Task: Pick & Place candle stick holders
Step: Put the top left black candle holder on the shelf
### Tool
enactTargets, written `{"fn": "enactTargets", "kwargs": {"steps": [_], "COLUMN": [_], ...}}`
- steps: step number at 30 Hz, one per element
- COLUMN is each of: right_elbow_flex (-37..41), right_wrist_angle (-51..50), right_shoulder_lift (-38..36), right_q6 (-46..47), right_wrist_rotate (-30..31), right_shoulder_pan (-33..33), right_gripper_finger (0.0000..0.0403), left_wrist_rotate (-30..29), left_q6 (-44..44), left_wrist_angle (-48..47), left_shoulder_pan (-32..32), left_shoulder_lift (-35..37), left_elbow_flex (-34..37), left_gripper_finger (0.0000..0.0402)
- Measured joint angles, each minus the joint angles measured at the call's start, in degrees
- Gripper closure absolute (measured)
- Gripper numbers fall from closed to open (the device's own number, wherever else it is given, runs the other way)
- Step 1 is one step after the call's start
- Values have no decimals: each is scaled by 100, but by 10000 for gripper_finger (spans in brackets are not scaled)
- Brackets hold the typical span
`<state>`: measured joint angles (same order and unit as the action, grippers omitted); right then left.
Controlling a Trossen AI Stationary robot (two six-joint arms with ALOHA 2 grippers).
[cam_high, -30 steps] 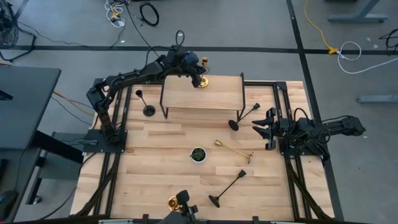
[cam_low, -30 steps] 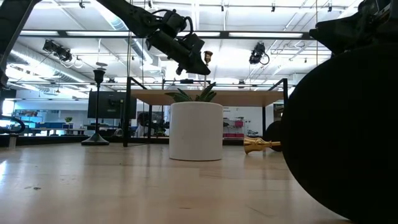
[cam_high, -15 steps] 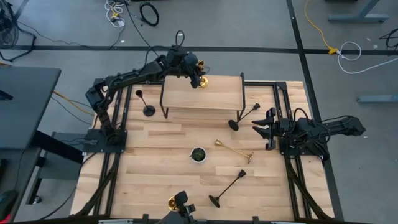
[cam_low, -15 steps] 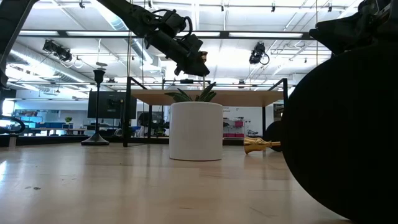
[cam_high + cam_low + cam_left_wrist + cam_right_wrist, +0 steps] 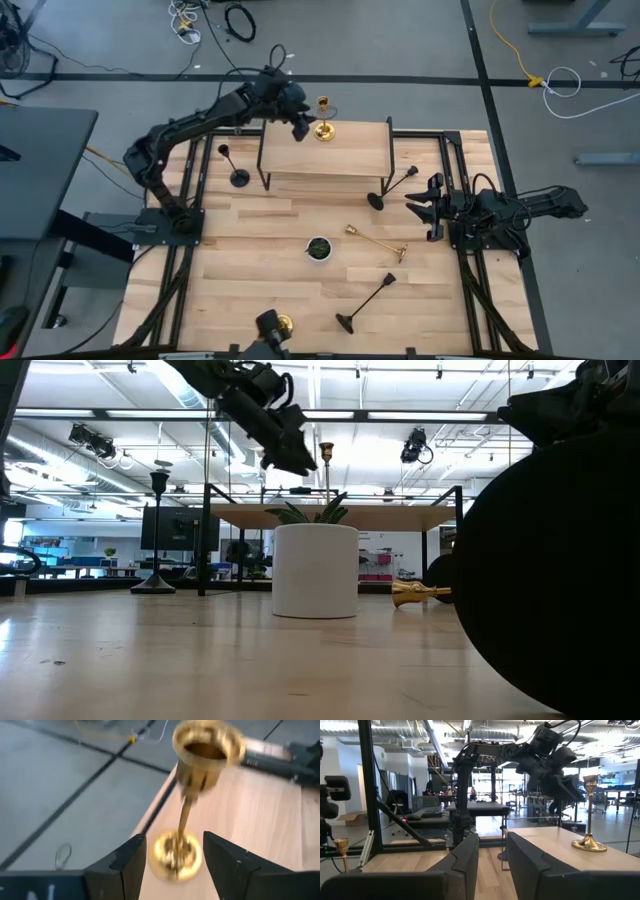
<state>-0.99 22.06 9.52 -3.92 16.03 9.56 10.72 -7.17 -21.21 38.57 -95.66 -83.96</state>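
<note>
High view: left end effector (image 5: 300,129) open beside seemingly unmarked gold holder (image 5: 322,121).

Two dark jointed arms; left tool (image 5: 170,865) and right tool (image 5: 492,865): paired matte black angular fingers.

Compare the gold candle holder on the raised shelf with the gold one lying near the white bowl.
The gold holder on the shelf stands upright on its base; the gold holder by the bowl lies on its side. The first sits on the raised wooden shelf beside the left pincer, the second on the table, far from either pincer. Both are slim and shiny gold.
</note>
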Motion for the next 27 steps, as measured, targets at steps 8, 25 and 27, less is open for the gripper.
{"fn": "enactTargets", "kwargs": {"steps": [8, 25, 27], "right_elbow_flex": [0, 0, 0], "right_wrist_angle": [-24, -130, -223], "right_shoulder_lift": [0, -2, -2], "right_q6": [11, 58, 124], "right_wrist_rotate": [1, -2, 0], "right_shoulder_pan": [0, 1, 2], "right_gripper_finger": [300, 300, 300], "left_wrist_rotate": [-69, -1112, -1315], "left_q6": [-195, 349, 495], "left_wrist_angle": [-1881, -4651, -4860], "left_shoulder_pan": [215, 382, 365], "left_shoulder_lift": [704, 2460, 2731], "left_elbow_flex": [0, 2, 17], "left_gripper_finger": [208, 209, 209]}}
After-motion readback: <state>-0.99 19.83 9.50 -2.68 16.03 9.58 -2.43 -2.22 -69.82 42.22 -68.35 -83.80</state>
